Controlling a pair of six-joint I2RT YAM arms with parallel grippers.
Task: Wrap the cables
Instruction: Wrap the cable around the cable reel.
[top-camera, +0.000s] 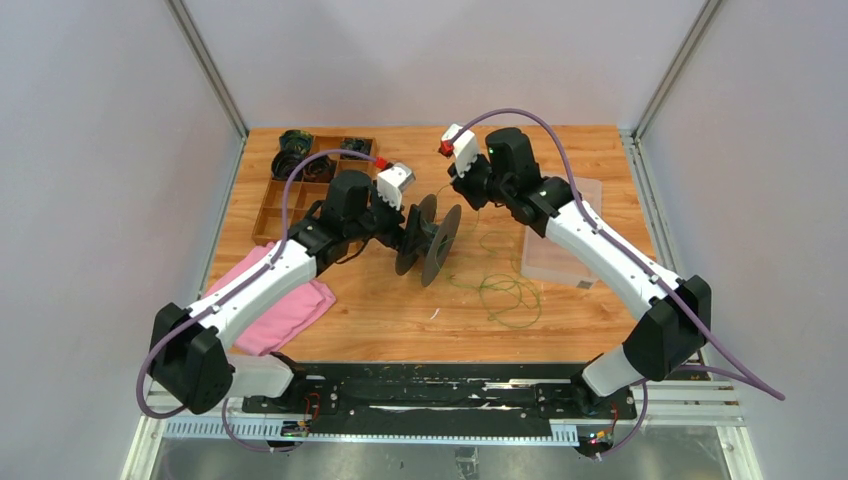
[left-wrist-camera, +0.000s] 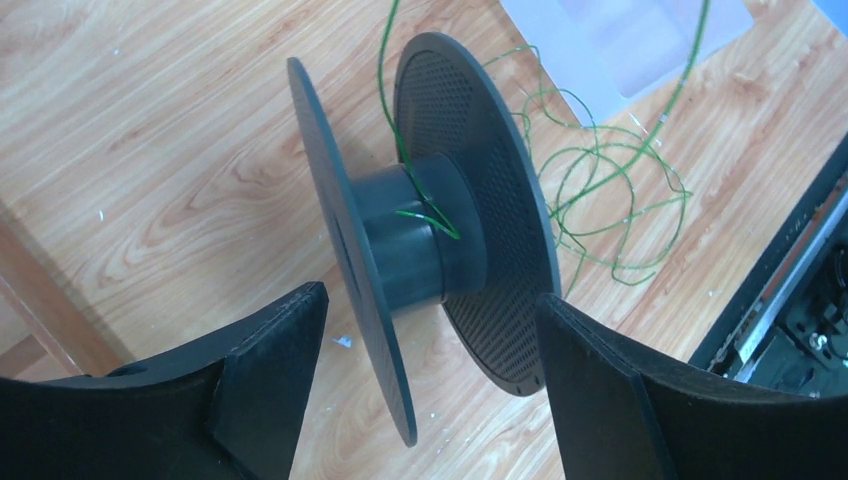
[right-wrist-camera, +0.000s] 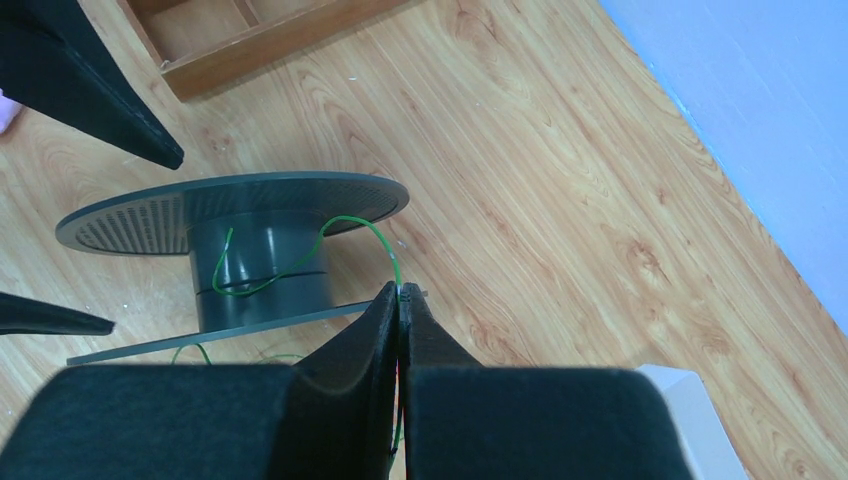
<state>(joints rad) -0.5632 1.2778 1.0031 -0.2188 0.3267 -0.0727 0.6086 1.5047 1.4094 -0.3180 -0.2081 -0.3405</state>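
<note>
Right wrist: right hand (right-wrist-camera: 400, 296) pinches the cable (right-wrist-camera: 350, 222) just beside the spool (right-wrist-camera: 262, 255). Left hand (left-wrist-camera: 428, 300) is spread astride that spool. Best to keep the cable taut while winding.

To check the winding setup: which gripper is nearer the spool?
Left. The left gripper straddles the spool with open jaws; the right gripper, shut on the green wire, is just beside it.

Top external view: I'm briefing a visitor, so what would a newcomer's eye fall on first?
The black spool at mid-table, with the open left pincer straddling it. Then the green cable looping loosely to its right, one strand pinched in the shut right pincer.
</note>
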